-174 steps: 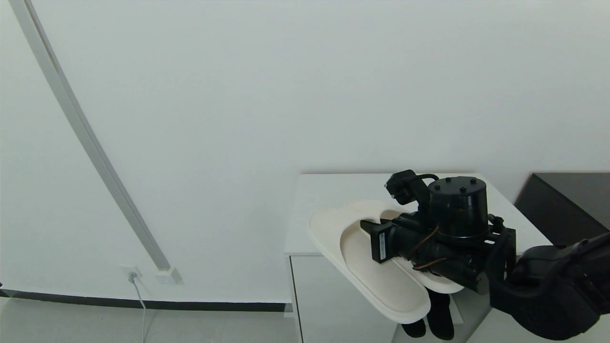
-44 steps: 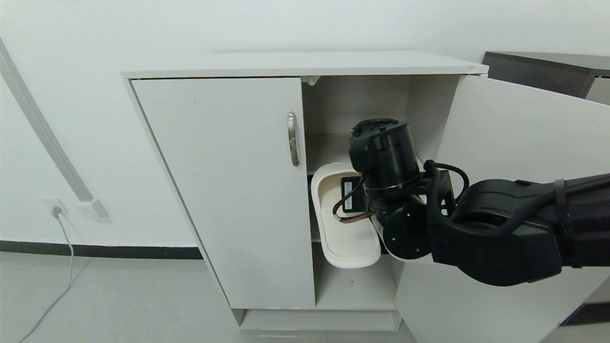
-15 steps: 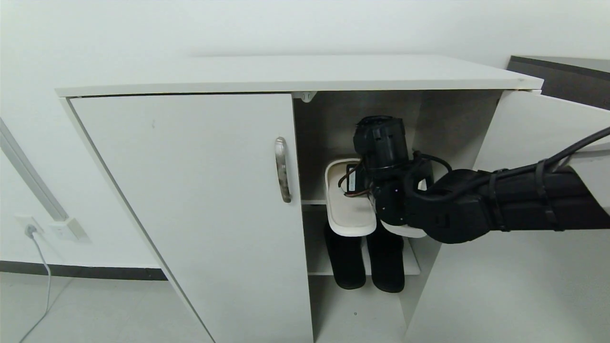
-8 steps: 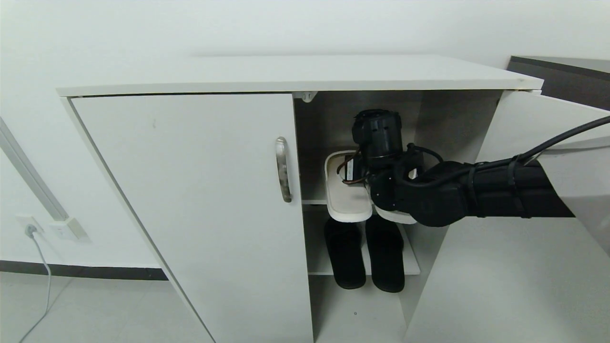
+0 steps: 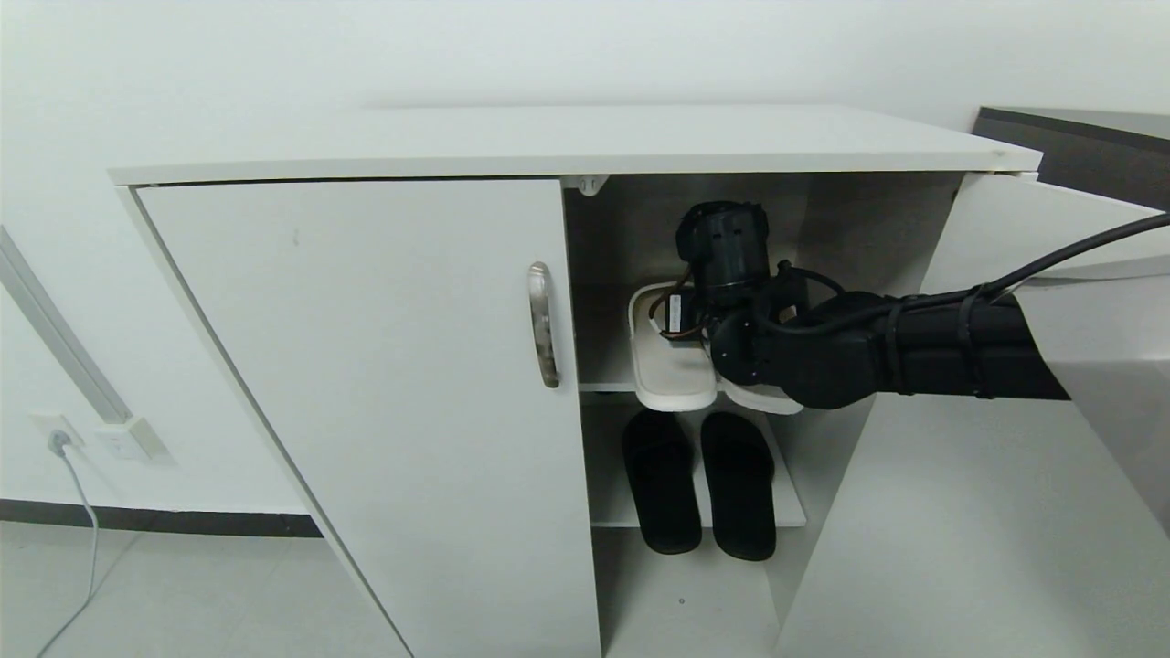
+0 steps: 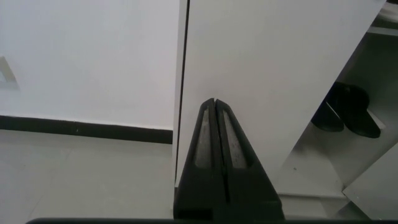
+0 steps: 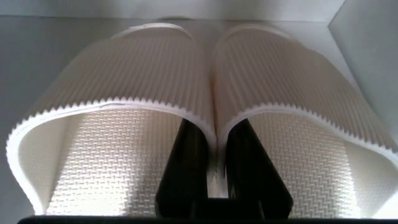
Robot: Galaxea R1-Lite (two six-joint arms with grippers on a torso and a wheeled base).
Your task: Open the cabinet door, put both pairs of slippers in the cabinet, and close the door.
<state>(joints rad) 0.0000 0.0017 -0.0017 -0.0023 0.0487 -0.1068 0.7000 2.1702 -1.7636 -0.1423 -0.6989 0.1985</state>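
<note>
The left end effector (image 6: 214, 104), nearest the robot and low beside the cabinet, has its two dark fingers pressed together on nothing. Beyond it the flat white right-hand cabinet door (image 5: 960, 512) stands swung open at 4 o'clock of the opening. The matching left-hand door (image 5: 366, 366), with its brushed-metal bar handle (image 5: 541, 324), stays shut at 9 o'clock.

The right arm reaches through the opening. Its end effector (image 7: 216, 130) is clamped narrow on the pair of cream ribbed foam slippers (image 5: 672, 375), one finger under each strap, pinching the two inner walls together. This pair rests on the upper white shelf (image 5: 599, 386) with the heels just overhanging its front edge. At 6 o'clock of it, the pair of plain black slippers (image 5: 660, 480) lies side by side on the lower white shelf (image 5: 791, 512), toes inward.

By my reading, the door is opened and the black pair stowed. The cream pair is nearly seated but not let go. Release, withdrawal and closing the door remain.

Against half a second ago, the arm has pushed deeper. The cream heels overhang less and no longer cover the black slippers' toes.
</note>
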